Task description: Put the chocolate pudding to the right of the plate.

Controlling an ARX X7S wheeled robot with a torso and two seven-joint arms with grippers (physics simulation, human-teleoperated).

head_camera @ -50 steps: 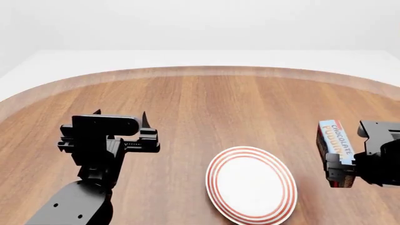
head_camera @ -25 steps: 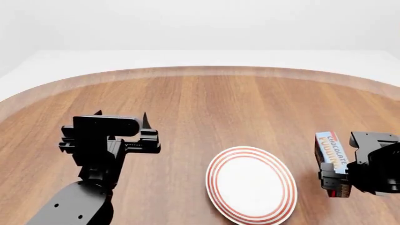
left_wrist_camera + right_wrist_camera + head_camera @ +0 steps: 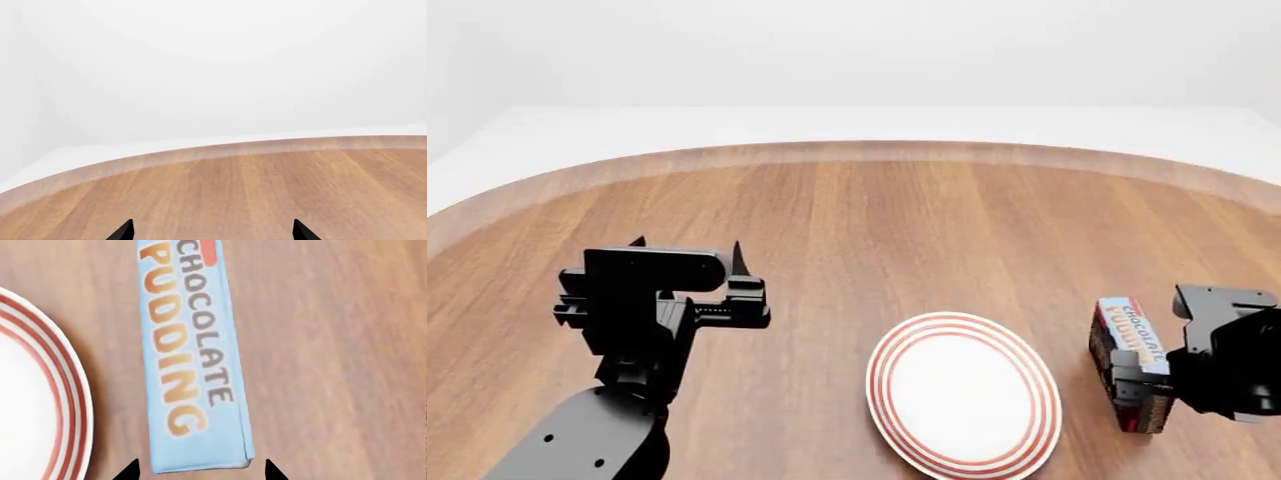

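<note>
The chocolate pudding is a light blue-topped carton with dark brown sides. It lies on the wood table just right of the plate, a white plate with red rings. In the right wrist view the carton runs lengthwise away from the camera, with the plate's rim beside it. My right gripper straddles the carton's near end. A narrow strip of table shows between each fingertip and the carton, so the jaws stand open. My left gripper is open and empty above the table's left half.
The round wood table has a pale rim, with a white floor and wall behind it. The left wrist view shows only the table's far edge and the white wall.
My right gripper has come down and slightly nearer with the carton, from above the table to the surface right of the plate. The left arm has not moved.
</note>
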